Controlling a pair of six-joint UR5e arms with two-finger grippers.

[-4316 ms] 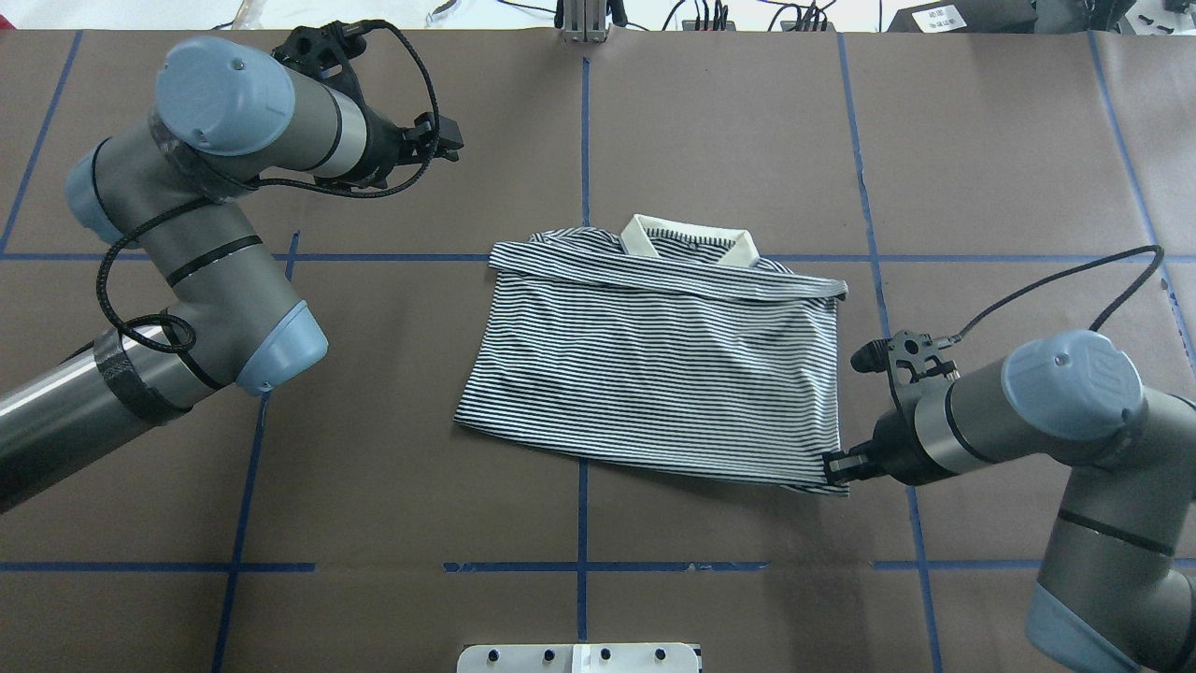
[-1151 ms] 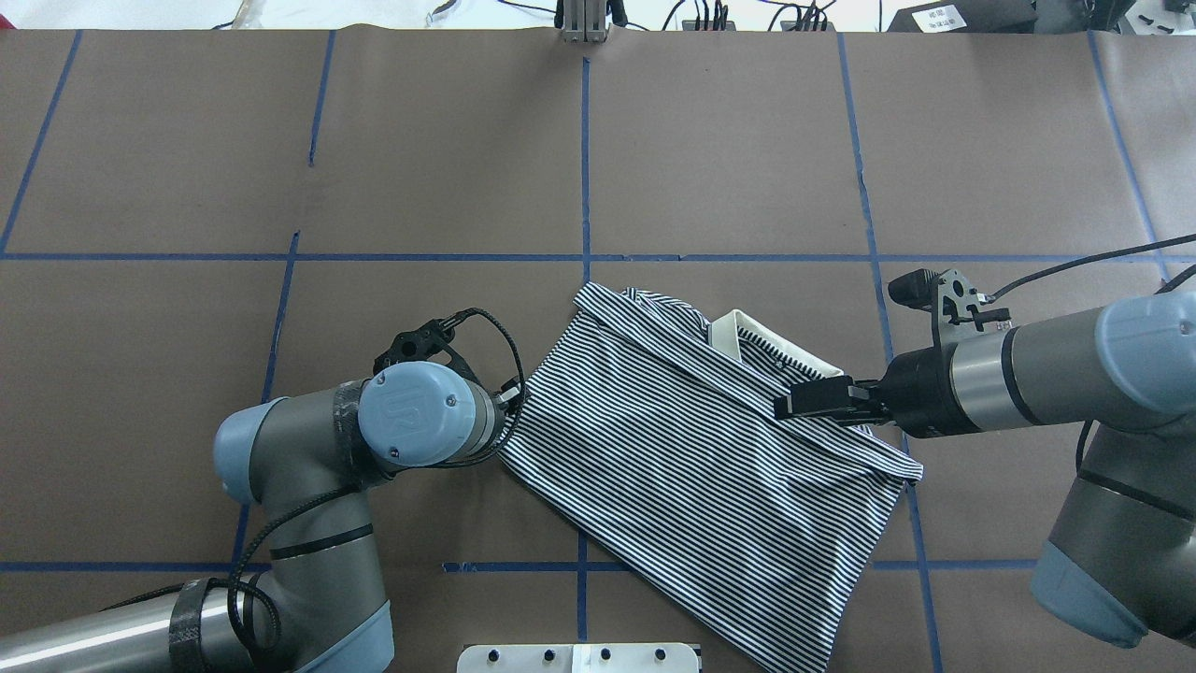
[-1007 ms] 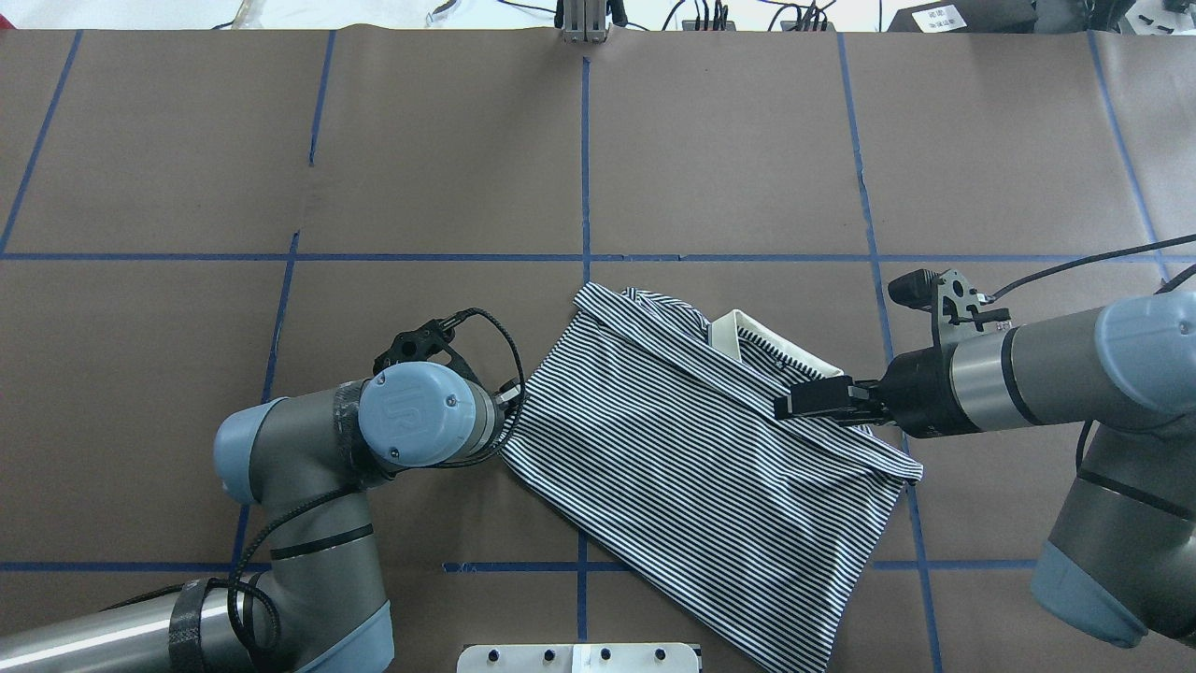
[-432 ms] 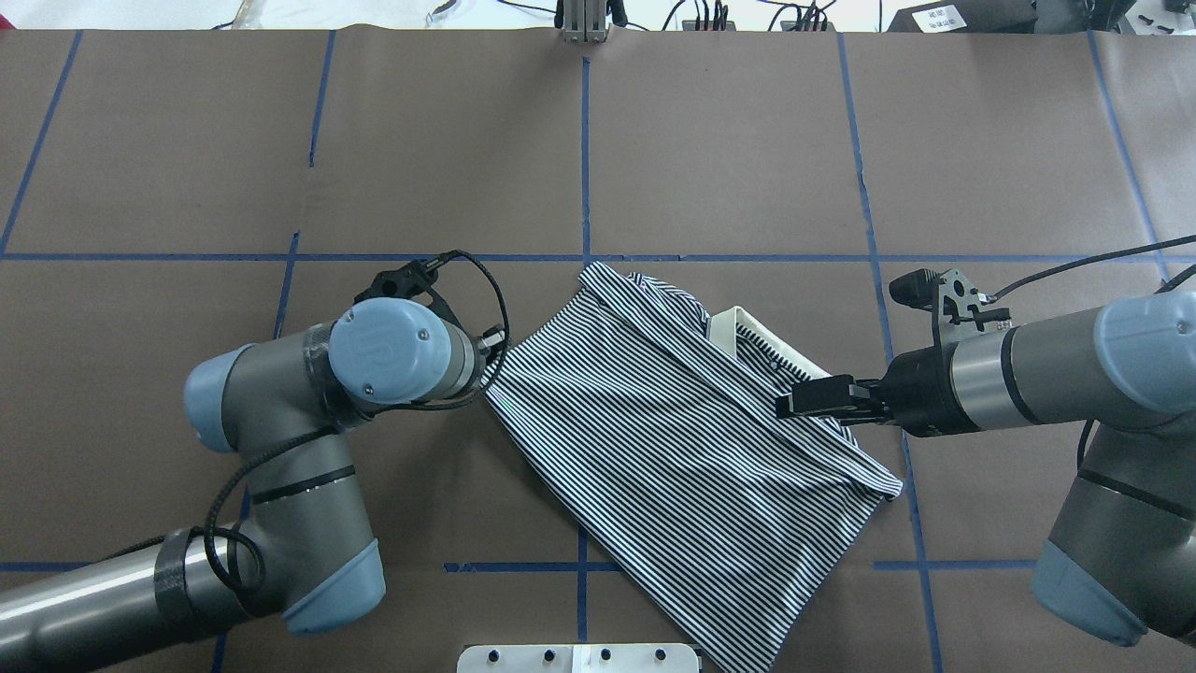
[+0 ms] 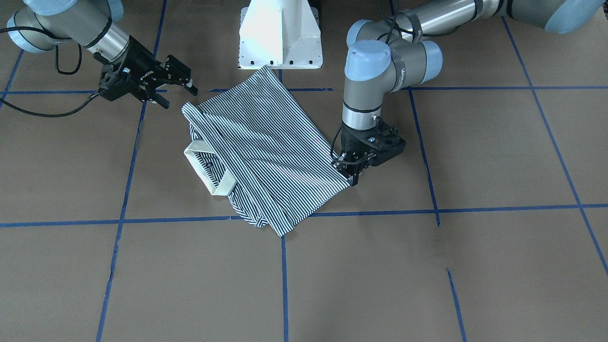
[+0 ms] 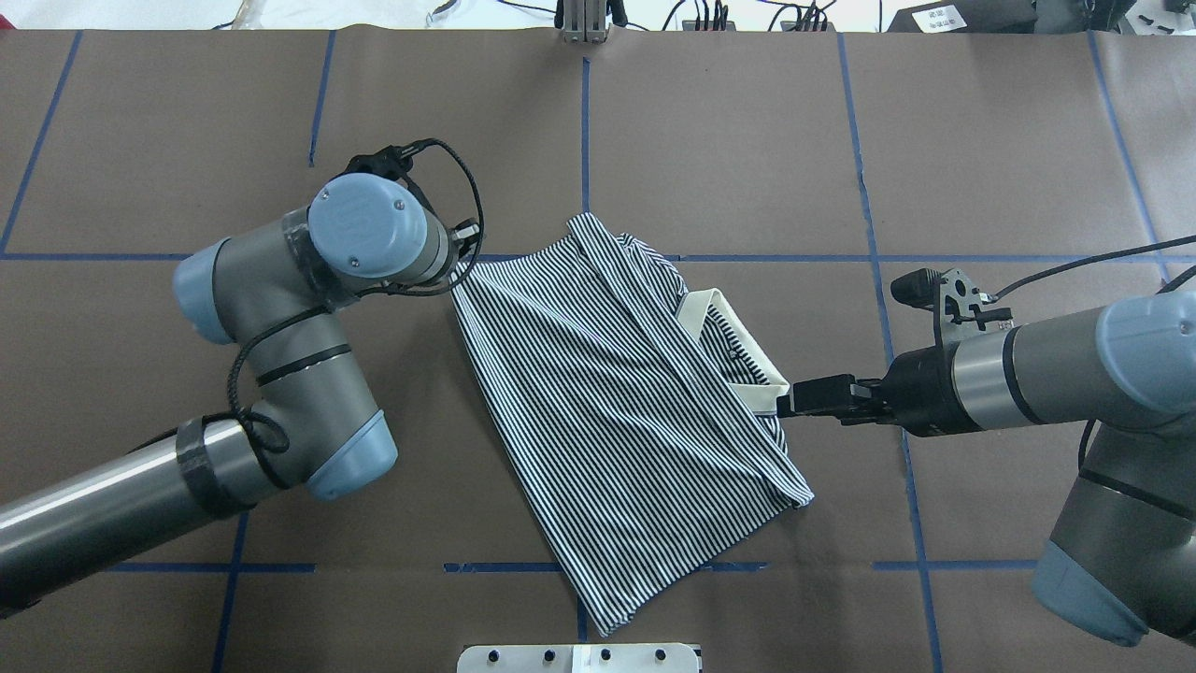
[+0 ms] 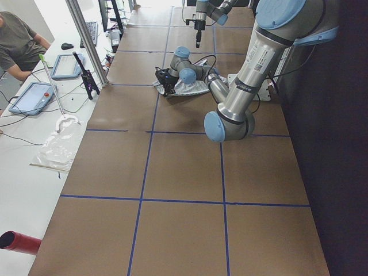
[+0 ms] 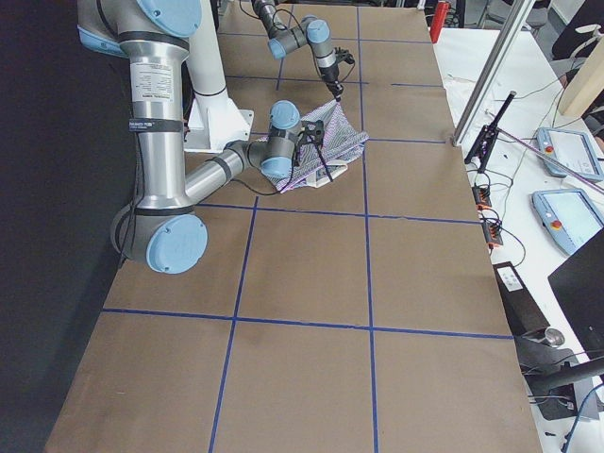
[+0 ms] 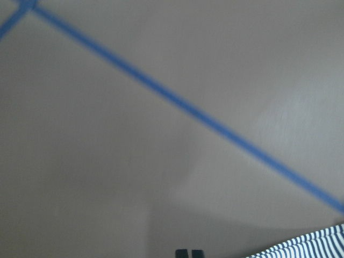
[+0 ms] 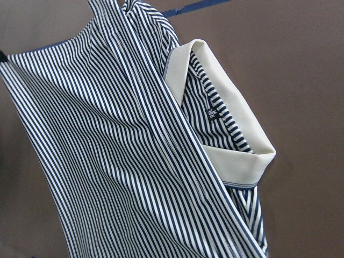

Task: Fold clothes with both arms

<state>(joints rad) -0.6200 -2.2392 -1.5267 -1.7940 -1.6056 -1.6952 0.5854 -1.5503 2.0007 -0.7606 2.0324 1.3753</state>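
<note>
The striped polo shirt (image 6: 607, 393) lies folded and turned diagonally on the brown table, its cream collar (image 6: 738, 355) facing my right arm. My left gripper (image 5: 352, 176) points down at a slant and is shut on the shirt's corner (image 5: 346, 183). In the overhead view the wrist hides the left gripper (image 6: 464, 264). My right gripper (image 5: 179, 96) is open and empty, held just off the shirt's opposite corner. In the overhead view the right gripper (image 6: 792, 404) sits beside the collar. The right wrist view shows the shirt (image 10: 107, 161) and collar (image 10: 236, 150) but no fingers.
The white pedestal base (image 5: 280, 33) stands just behind the shirt's near corner. Blue tape lines (image 6: 585, 140) grid the table. In the exterior left view an operator (image 7: 17, 40) sits by a side bench with tablets (image 7: 31, 98).
My left gripper has pulled the shirt's corner away from the robot and leftward, swinging the shirt round. The shirt has slid out from under my right gripper, which has let go and risen.
</note>
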